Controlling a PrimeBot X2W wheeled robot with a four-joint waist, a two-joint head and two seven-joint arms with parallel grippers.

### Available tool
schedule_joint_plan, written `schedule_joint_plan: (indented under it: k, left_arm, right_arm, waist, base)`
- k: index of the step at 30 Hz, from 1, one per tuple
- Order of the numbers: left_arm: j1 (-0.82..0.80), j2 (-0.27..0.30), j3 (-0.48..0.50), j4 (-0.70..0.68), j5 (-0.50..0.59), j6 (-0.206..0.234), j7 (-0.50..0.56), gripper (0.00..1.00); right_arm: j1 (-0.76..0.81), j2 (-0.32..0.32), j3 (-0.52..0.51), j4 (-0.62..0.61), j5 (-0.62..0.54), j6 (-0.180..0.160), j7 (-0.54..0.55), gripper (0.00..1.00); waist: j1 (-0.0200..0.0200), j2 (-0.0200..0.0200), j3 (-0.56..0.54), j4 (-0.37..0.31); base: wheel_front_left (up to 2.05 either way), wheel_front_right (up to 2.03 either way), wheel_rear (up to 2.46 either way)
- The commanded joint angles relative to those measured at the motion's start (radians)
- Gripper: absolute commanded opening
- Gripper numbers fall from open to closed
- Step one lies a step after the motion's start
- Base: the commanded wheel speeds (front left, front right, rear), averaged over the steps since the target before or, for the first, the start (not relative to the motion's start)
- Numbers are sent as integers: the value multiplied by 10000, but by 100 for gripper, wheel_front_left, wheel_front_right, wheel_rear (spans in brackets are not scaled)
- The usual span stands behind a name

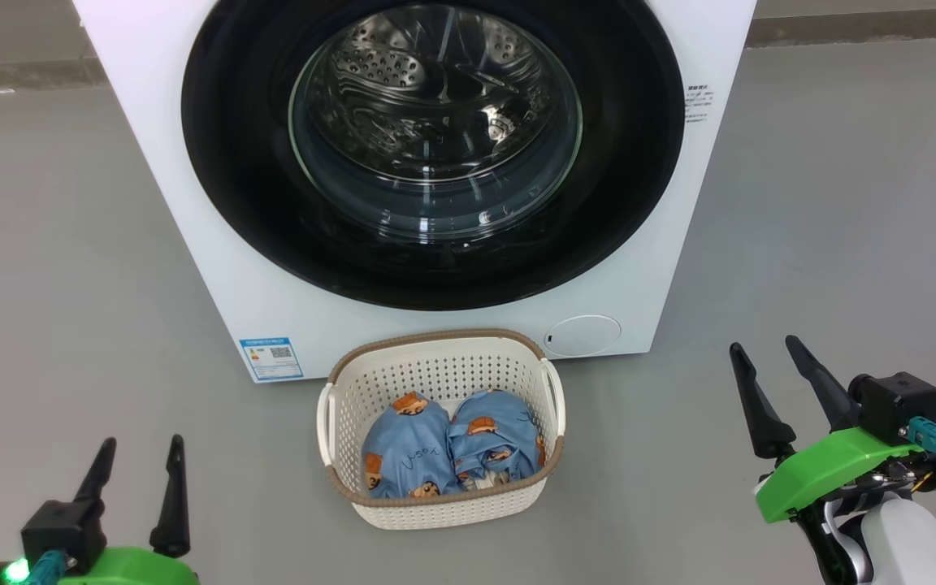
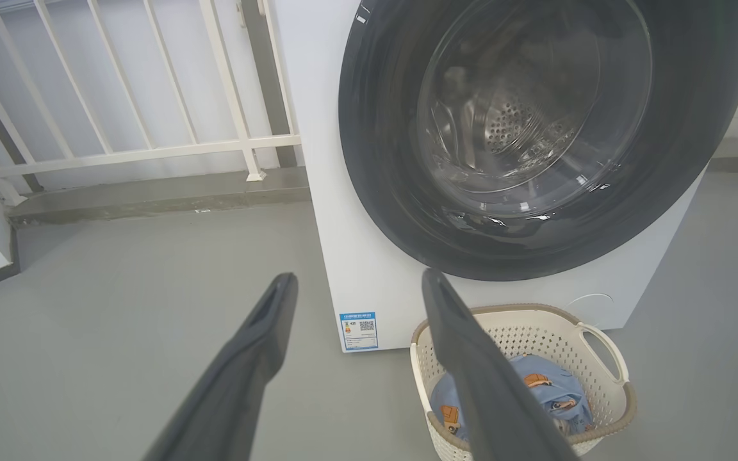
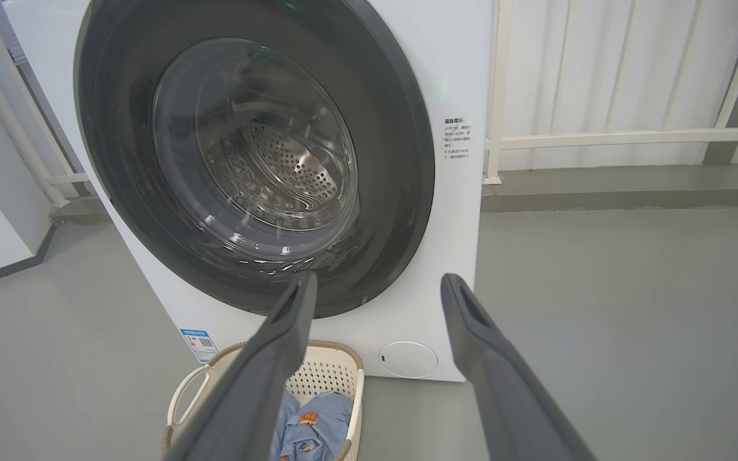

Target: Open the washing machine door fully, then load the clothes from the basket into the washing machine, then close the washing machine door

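Note:
The white washing machine (image 1: 216, 268) stands ahead, and its round door (image 1: 240, 203) with the black ring and glass bowl lies flush against the front. On the floor before it sits the cream basket (image 1: 435, 370) holding two bundles of light blue printed clothes (image 1: 452, 451). My left gripper (image 1: 139, 459) is open at the lower left, well left of the basket. My right gripper (image 1: 764, 345) is open at the lower right, right of the basket. Both are empty. The left wrist view shows the door (image 2: 382, 160), basket (image 2: 599, 358) and clothes (image 2: 548, 394); the right wrist view shows the door (image 3: 394, 147) and basket (image 3: 324, 374).
Grey floor (image 1: 70, 284) spreads to both sides of the machine. A white railing (image 2: 151, 147) on a low concrete kerb runs behind it. A blue label (image 1: 270, 358) and a round service cap (image 1: 583, 335) mark the machine's lower front.

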Motion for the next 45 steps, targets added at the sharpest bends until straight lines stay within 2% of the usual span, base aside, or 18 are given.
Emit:
schedule_joint_plan:
  k: [1,8,28,45]
  left_arm:
    - [-450,190,394,-210,-79,46,-105,100]
    - [-486,204,511,-109,-101,212,-105,100]
    - [-548,329,446,-56,-90,18,-105,100]
    - [-547,276,535,-126,-180,-8,-105,100]
  right_arm:
    - [-259,-9,167,-294,-68,16,-5,100]
    - [-227,-4,82,-298,-86,16,-19,100]
    - [-166,55,12,-360,-234,16,21,100]
    - [7,113,-109,-249,-193,16,-12,100]
  waist:
    - [-1,-1,0,-3]
    - [-1,-1,18,-27]
    - [-1,-1,29,-8]
    - [-1,-1,134,46]
  base:
    - [0,0,0]
    - [0,0,0]
    - [6,6,-12]
    - [96,96,-192]
